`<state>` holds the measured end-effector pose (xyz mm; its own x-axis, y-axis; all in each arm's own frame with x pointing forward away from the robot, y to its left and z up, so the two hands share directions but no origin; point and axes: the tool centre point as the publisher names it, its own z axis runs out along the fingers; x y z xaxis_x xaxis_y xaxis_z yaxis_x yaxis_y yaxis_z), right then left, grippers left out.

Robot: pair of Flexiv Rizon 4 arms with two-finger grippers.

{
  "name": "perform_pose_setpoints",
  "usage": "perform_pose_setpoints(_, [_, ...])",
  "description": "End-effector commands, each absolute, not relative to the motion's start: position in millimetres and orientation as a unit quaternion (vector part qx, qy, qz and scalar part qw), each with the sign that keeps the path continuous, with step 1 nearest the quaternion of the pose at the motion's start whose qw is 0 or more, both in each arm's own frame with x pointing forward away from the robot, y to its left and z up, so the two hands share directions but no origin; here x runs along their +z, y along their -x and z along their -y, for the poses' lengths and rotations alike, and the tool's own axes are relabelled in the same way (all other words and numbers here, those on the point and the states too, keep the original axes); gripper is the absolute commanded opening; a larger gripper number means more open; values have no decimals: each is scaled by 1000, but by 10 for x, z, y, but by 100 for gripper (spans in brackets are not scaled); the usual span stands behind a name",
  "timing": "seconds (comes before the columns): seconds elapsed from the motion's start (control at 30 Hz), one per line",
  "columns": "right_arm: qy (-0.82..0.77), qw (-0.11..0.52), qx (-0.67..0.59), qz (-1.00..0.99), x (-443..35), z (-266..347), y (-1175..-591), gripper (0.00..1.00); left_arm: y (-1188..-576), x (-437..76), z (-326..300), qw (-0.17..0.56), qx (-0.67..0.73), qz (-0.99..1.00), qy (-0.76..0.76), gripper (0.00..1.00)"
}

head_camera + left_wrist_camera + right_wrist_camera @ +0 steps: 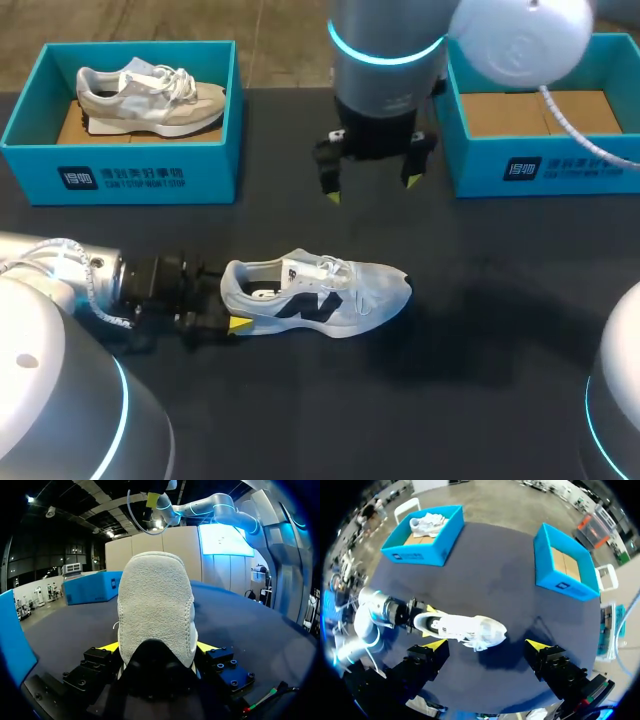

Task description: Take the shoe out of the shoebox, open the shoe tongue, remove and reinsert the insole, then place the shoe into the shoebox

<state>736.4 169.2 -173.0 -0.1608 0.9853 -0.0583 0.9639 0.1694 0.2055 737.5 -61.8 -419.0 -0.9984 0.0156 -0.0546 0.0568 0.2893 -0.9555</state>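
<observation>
A pale grey shoe [320,295] with a dark side logo lies on its sole in the middle of the black table, toe pointing right. My left gripper [228,297] holds its heel, one yellow-tipped finger on each side. In the left wrist view the fuzzy heel [155,605] fills the space between the fingers of that gripper [157,647], and both tips press against it. My right gripper [371,188] hangs open above the table behind the shoe, holding nothing. From the right wrist view the shoe [465,626] lies below the spread fingers of the right gripper [486,644].
A blue shoebox [120,175] at the back left holds a second, beige shoe [150,95]. Another blue shoebox [550,170] at the back right shows only a cardboard floor. Bare dark table lies in front of and to the right of the shoe.
</observation>
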Motion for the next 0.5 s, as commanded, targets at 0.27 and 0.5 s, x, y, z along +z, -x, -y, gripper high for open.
perform_pose_setpoints(0.27, [-665,92,41,-740,-2169,-2336,-7306,100,-7366,-4222,591,18,-596,-803,-22,0])
perform_pose_setpoints(0.5, [-661,97,8,-744,-2410,-2499,-7269,100,-7366,-4222,591,18,-596,-803,-22,0])
